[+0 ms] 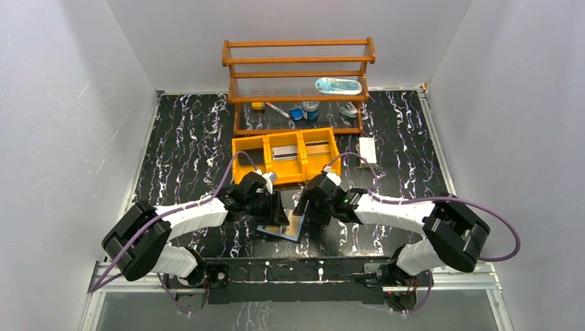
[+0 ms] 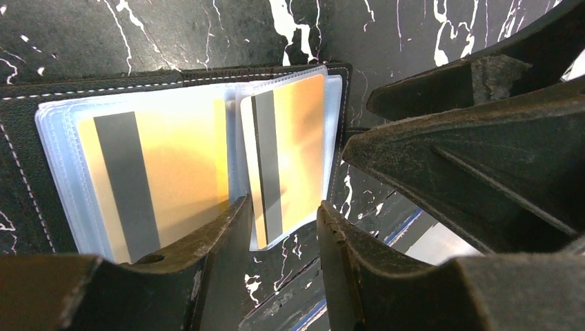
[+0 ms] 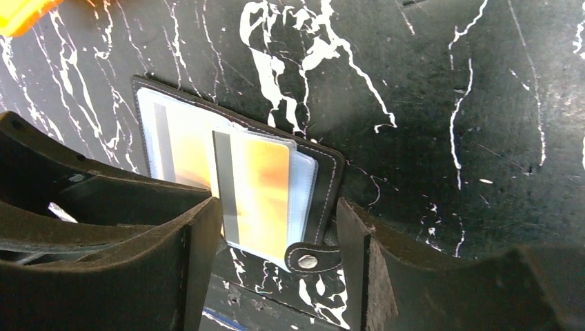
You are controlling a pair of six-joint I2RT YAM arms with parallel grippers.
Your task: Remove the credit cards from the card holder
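Note:
The card holder [image 1: 283,225] lies open on the black marbled table near its front edge, black outside with white stitching [image 2: 21,172] [image 3: 330,181]. Clear sleeves inside hold gold credit cards with grey stripes: one on the left panel [image 2: 172,176] and one on a raised sleeve [image 2: 293,148] [image 3: 261,193]. My left gripper [image 2: 281,207] [image 1: 270,205] is partly closed, and the near end of the raised card lies between its fingertips. Touch there cannot be made out. My right gripper [image 3: 276,217] [image 1: 308,210] is open, straddling the same panel's end above the snap tab [image 3: 309,260].
A yellow three-compartment bin [image 1: 284,155] stands just behind the grippers. A wooden shelf [image 1: 298,83] with small items is at the back, and a white block [image 1: 368,149] lies right of the bin. The right arm's fingers [image 2: 476,138] crowd the left wrist view.

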